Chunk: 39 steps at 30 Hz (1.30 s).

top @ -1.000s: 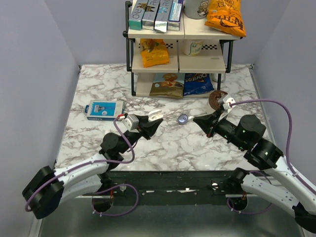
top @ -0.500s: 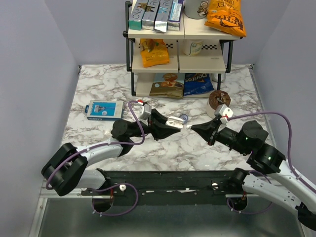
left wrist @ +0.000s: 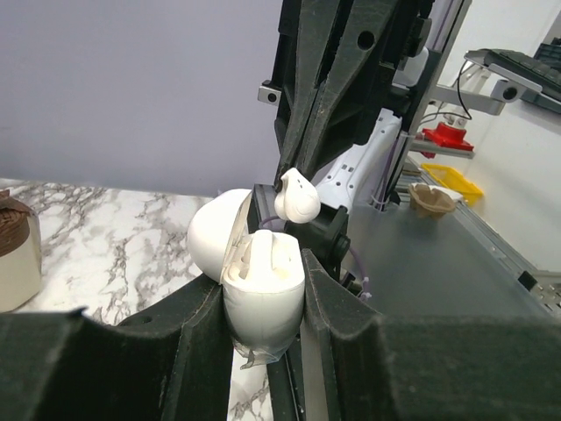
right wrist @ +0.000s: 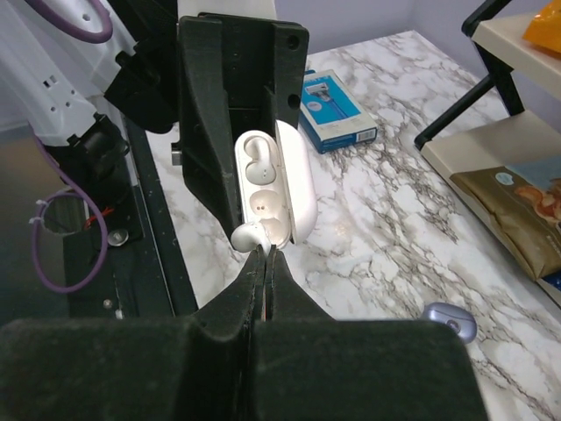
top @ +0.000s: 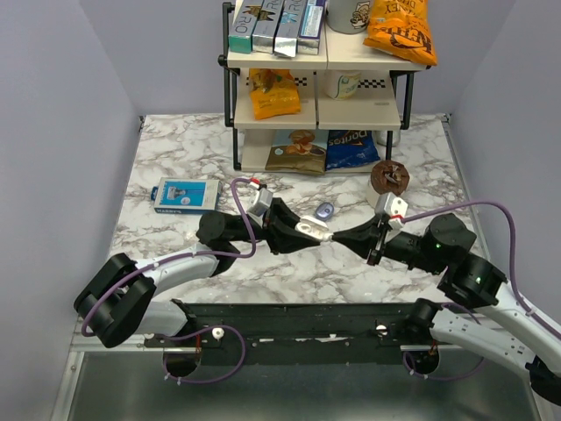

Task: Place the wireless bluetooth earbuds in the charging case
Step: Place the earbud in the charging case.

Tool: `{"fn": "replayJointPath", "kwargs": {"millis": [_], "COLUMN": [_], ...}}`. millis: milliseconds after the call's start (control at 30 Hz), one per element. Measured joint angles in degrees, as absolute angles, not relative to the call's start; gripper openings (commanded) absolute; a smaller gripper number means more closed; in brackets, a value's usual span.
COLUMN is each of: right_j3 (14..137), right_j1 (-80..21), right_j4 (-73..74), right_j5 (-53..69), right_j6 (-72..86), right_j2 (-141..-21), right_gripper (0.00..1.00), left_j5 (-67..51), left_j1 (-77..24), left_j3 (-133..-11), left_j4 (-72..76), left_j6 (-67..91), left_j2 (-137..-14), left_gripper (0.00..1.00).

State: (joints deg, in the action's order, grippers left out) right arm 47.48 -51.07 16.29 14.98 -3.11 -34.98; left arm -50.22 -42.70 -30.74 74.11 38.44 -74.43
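Observation:
My left gripper (top: pixel 313 232) is shut on a white charging case (left wrist: pixel 263 303) and holds it above the table with its hinged lid open. The case also shows in the right wrist view (right wrist: pixel 282 180). My right gripper (right wrist: pixel 266 256) is shut, pinching a white earbud (right wrist: pixel 247 235) at its tip against the lower lip of the case. In the left wrist view the earbud (left wrist: pixel 298 195) sits just above the open case. A small lavender-blue case (top: pixel 325 210) lies shut on the table behind both grippers. No purple earbuds are in view.
A three-tier rack (top: pixel 317 110) with snack bags and boxes stands at the back. A blue box (top: pixel 185 195) lies at the left. A brown-topped cup (top: pixel 388 178) stands at the right. The marble table (top: pixel 175 158) ends at a black rail near the arm bases.
My left gripper swung right to the table's middle with the white case. My right gripper moved a little toward the arm bases, and the earbud is now at the open case.

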Motion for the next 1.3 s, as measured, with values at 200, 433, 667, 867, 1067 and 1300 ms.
{"fn": "replayJointPath", "kwargs": {"millis": [200, 433, 667, 867, 1067, 1300], "right_j3": [47.92, 48.42, 48.42, 48.42, 48.42, 48.42], "right_j1": [-51.11, -51.70, -51.81, -51.81, -52.05, -52.21], "right_j4": [15.75, 14.98, 14.55, 14.04, 13.52, 13.21], "right_j5": [16.34, 16.40, 16.38, 16.36, 16.36, 16.32], "right_j6": [-3.11, -3.29, -3.60, -3.70, -3.66, -3.60], "right_j2": [-36.27, -38.02, -38.41, -39.13, -39.33, -39.38], "right_gripper": [0.01, 0.01, 0.01, 0.01, 0.01, 0.01], "left_j5": [-51.03, -51.11, -51.18, -51.18, -51.13, -51.03], "left_j1": [-42.70, -42.89, -43.62, -43.66, -43.97, -44.01], "left_j3": [-30.74, -30.74, -30.74, -30.74, -30.74, -30.72], "left_j4": [74.08, 73.82, 73.43, 73.01, 72.73, 72.66], "left_j6": [38.44, 38.11, 37.71, 37.52, 37.26, 36.91], "left_j2": [-74.43, -74.43, -74.43, -74.41, -74.15, -73.89], "left_gripper": [0.00, 0.00, 0.00, 0.00, 0.00, 0.00]}}
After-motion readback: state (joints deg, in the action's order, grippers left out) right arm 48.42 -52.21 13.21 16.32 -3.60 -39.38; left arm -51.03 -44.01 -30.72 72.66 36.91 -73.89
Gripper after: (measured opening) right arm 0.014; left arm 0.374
